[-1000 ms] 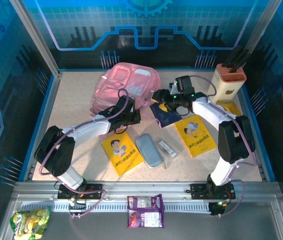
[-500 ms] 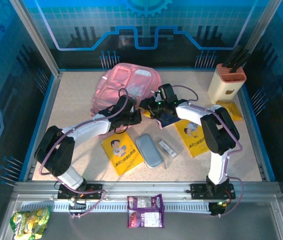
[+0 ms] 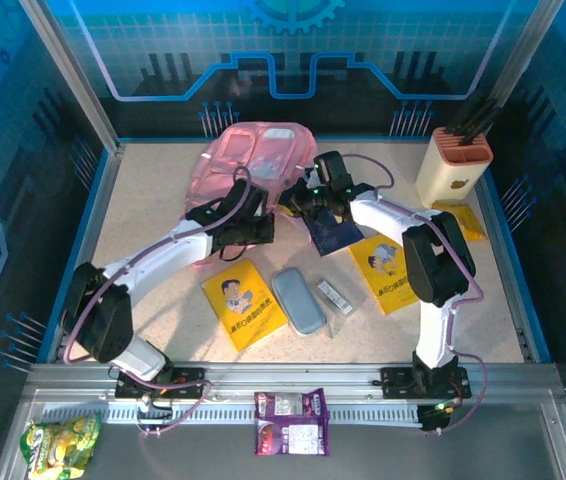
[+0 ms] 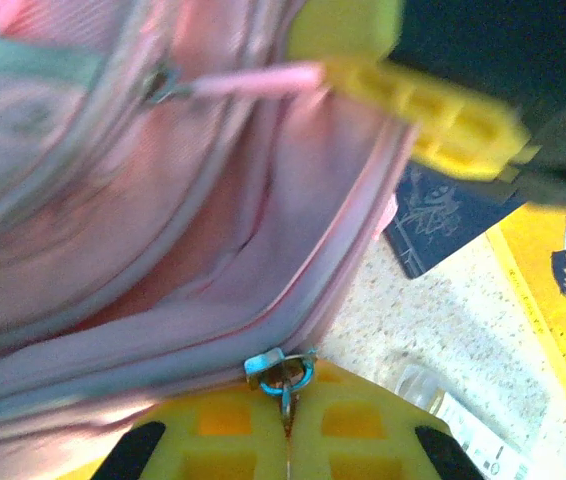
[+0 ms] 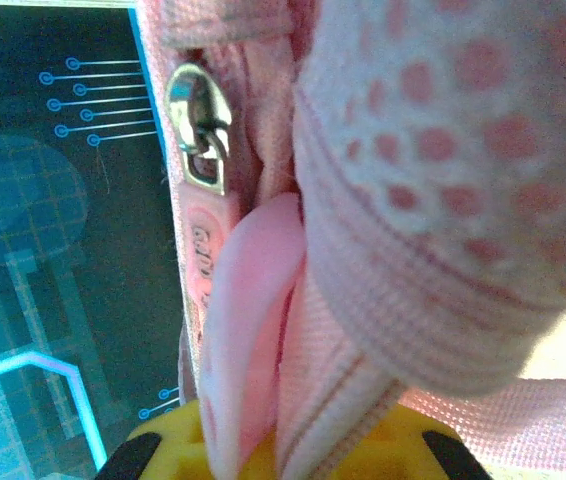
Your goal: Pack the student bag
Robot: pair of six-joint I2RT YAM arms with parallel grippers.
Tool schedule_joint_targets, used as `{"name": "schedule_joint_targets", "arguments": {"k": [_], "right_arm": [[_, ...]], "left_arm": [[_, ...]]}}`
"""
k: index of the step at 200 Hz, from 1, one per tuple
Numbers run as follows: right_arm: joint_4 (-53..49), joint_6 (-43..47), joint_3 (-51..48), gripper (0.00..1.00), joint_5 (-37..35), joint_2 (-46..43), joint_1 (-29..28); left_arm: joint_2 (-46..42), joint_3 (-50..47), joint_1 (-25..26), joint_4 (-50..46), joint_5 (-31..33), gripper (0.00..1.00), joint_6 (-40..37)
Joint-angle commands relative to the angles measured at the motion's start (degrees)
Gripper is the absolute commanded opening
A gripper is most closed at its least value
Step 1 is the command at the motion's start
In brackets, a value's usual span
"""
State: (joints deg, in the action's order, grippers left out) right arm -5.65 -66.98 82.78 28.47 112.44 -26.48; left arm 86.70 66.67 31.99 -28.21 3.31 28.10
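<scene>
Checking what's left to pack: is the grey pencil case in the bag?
No, the pencil case lies on the table by a yellow book, outside the bag.

Nothing reads clearly. The left-hand yellow book (image 3: pixel 244 303) and the right-hand yellow book (image 3: pixel 390 270) each carry a cartoon boy above a line of Chinese characters (too small to make out). The pink zip tab (image 5: pixel 201 250) of the student bag (image 5: pixel 443 150) has raised letters, blurred. The pen holder (image 3: pixel 452 168) shows an apple-shaped mark.
</scene>
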Motion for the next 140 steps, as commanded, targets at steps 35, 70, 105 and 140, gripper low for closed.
{"name": "schedule_joint_targets", "arguments": {"k": [35,70,105,140], "right_arm": [[-5.78,7.61,11.39,0.00,-2.39,5.14,6.35],[-12.28,12.35,19.48,0.00,-4.25,9.57,6.46],[-20.06,17.93,25.50,0.28,-5.02,10.96,6.59],[-22.89,22.12,17.28,0.69,-3.84,2.60,7.14]], "left_arm": [[-7.41,-9.62,-6.28,-10.05,-2.69,0.00,-0.32],[-5.39,-8.13,-7.11,-4.29,-9.16,0.00,-0.11],[-0.34,-3.68,-7.03,1.37,-12.22,0.00,3.59],[1.98,-1.23,-6.98,2.58,-10.91,0.00,4.64]]}}
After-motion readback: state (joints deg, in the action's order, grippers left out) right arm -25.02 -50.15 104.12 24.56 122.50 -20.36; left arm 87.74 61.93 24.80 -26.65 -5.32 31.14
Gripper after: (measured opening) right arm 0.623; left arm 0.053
